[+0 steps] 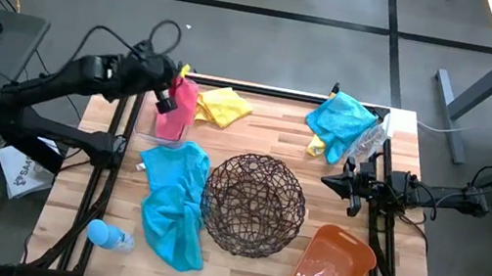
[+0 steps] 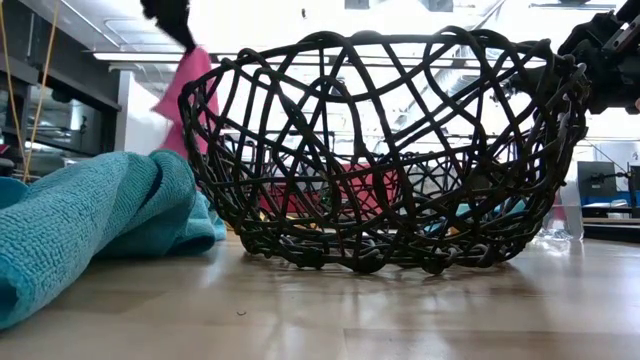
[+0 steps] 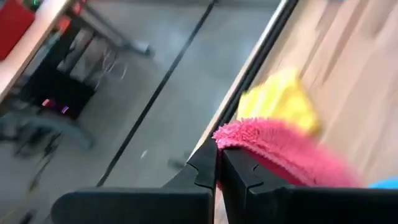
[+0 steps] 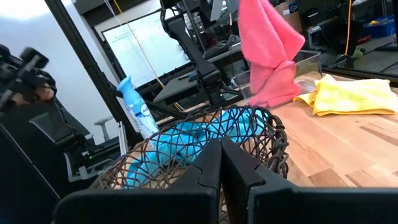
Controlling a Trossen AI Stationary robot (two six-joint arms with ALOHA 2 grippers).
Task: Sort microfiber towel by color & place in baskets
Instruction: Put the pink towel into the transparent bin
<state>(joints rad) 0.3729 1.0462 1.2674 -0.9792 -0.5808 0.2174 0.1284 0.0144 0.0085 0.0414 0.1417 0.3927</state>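
**Pink towel held over clear bin**

The left gripper (image 1: 169, 98) is clamped on the pink towel (image 1: 177, 107), which hangs into the clear bin (image 1: 141, 127), likely for release there. The right gripper (image 1: 330, 181) waits beside the wire basket (image 1: 253, 205), fingers together. Yellow towel (image 1: 223, 106) and teal towels (image 1: 175, 201) remain on the table (image 1: 278, 123).

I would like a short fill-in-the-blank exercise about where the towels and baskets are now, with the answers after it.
1. The left gripper is shut on the ____ towel.
2. That towel hangs over the clear ____.
3. The wire basket holds ____ towels.
4. The orange tub stands nearest the ____ arm's side.

Answers: pink; bin; no; right
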